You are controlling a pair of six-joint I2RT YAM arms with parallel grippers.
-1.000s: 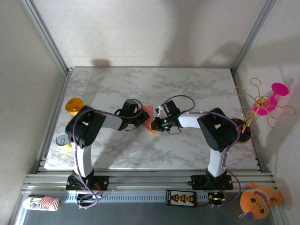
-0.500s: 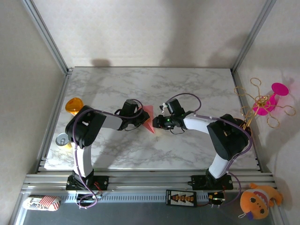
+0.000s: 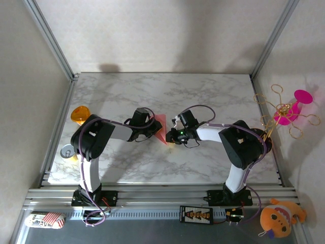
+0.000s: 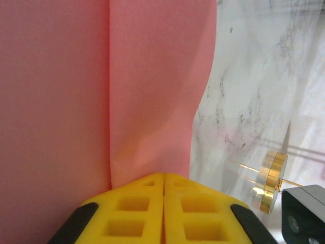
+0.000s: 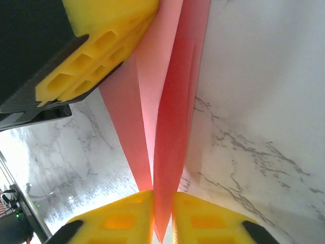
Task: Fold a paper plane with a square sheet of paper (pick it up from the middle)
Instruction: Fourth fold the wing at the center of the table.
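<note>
Square sheet of paper (image 3: pixel 161 126) (one, creased) is between left arm (image 3: pixel 96 136) and right arm (image 3: pixel 236 141), both bending inward. Left gripper (image 4: pixel 163 178) is pinching its edge, jaws pressed together; right gripper (image 5: pixel 162 198) is closing around its tip.

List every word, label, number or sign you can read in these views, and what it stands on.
No text is readable.
Printing on the striped packet, front left: too small to read.
Yellow markings on the black board between the arm bases: too small to read.
The pink paper: blank.

Folded salmon-pink paper (image 3: pixel 162 127) (pointed, mid-table)
</note>
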